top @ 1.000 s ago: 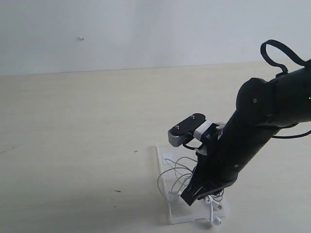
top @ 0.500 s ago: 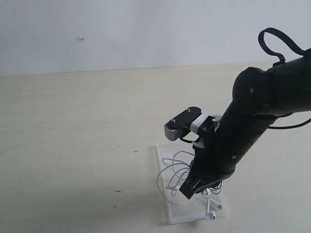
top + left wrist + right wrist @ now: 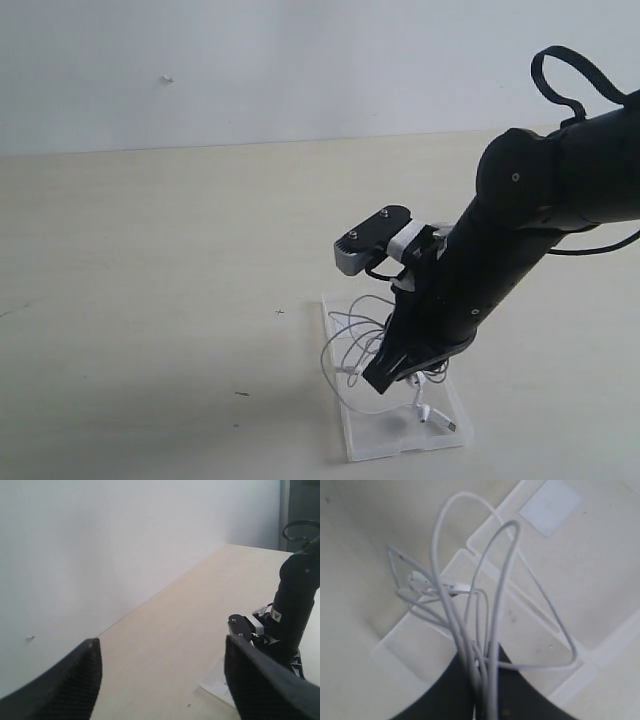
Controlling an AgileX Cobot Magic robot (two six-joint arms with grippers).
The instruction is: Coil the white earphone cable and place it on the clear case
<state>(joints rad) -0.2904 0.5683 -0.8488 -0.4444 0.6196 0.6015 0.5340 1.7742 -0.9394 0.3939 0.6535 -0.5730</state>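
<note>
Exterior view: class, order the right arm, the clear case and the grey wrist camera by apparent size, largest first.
1. right arm, largest
2. clear case, partly hidden by the arm
3. grey wrist camera, smallest

I find no words or numbers I can read. The white sticker [image 3: 550, 506] on the clear case [image 3: 600, 570], upper right, looks blank. A faint dark mark on the inline piece [image 3: 451, 586] of the white earphone cable [image 3: 470, 652] is too blurred.

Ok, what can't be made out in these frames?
Earbuds of the white earphone cable: too small in the exterior view, unclear in the blurred right wrist view.
Tips of the right gripper: hidden behind the cable in the right wrist view.
The clear case: mostly behind a finger of the left gripper in the left wrist view.
</note>
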